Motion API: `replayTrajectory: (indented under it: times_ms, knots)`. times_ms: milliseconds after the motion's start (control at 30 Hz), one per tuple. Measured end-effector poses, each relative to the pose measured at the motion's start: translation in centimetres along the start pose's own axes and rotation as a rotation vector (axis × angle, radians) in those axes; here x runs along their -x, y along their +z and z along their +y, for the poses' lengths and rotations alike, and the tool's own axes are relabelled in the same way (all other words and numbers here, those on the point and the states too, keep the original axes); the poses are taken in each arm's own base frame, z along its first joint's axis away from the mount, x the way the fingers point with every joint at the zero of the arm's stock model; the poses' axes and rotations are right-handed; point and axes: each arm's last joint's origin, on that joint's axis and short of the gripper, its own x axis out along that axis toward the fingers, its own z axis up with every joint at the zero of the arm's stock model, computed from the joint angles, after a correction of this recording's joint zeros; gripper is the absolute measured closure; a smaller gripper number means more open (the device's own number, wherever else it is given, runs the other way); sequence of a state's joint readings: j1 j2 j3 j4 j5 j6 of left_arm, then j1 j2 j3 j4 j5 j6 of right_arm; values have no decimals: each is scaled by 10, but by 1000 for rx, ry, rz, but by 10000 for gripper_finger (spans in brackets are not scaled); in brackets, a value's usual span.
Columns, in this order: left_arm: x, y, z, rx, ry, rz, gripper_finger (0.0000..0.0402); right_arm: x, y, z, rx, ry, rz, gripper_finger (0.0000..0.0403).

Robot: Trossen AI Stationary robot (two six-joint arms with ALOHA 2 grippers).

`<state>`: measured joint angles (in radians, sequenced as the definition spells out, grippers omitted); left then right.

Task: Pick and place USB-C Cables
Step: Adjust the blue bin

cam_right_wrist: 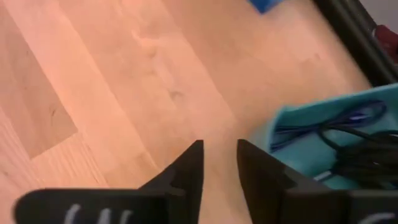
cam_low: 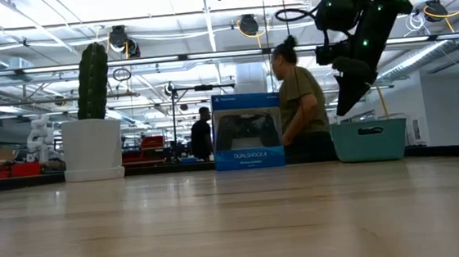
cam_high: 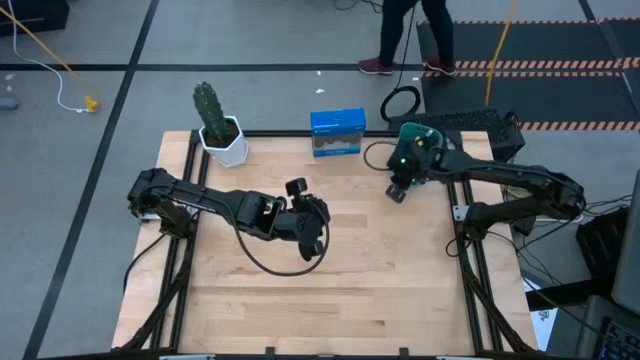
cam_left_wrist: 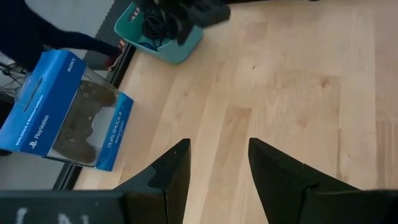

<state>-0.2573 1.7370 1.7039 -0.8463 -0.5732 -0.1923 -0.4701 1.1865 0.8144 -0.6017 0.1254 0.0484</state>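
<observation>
The teal bin (cam_right_wrist: 298, 134) stands at the table's far right. In it lie a blue-purple USB-C cable (cam_right_wrist: 357, 118) and black cable bundles (cam_right_wrist: 367, 158). The bin also shows in the left wrist view (cam_left_wrist: 180, 46), with black cable (cam_left_wrist: 152, 28) inside. My right gripper (cam_right_wrist: 219, 146) hangs mostly closed and empty above the table just beside the bin, on its near left side. It shows in the high view (cam_high: 397, 192) and in the low view (cam_low: 350, 94). My left gripper (cam_left_wrist: 217, 146) is open and empty, held high over the table's middle (cam_high: 297, 187).
A blue game-controller box (cam_high: 337, 132) stands at the far edge, left of the bin. A potted cactus (cam_high: 218, 128) stands at the far left. A large black cable ring (cam_high: 400, 102) lies on the floor behind the table. A person (cam_low: 300, 110) is behind the table.
</observation>
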Motion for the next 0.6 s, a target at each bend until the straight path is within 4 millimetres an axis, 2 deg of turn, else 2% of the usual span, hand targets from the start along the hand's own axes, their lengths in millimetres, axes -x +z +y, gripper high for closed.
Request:
replayTrajectory:
  times_ms: [167, 333, 600]
  knots:
    - [0, 2, 0, 9, -4, -21, 238, -16, -1, 3, 43, -14, 70, 361]
    - [0, 3, -1, 3, -5, -26, 238, -24, -9, -6, 32, -180, 175, 396]
    - [0, 3, -1, 2, -5, -25, 238, -21, -18, -14, -9, -251, 271, 397]
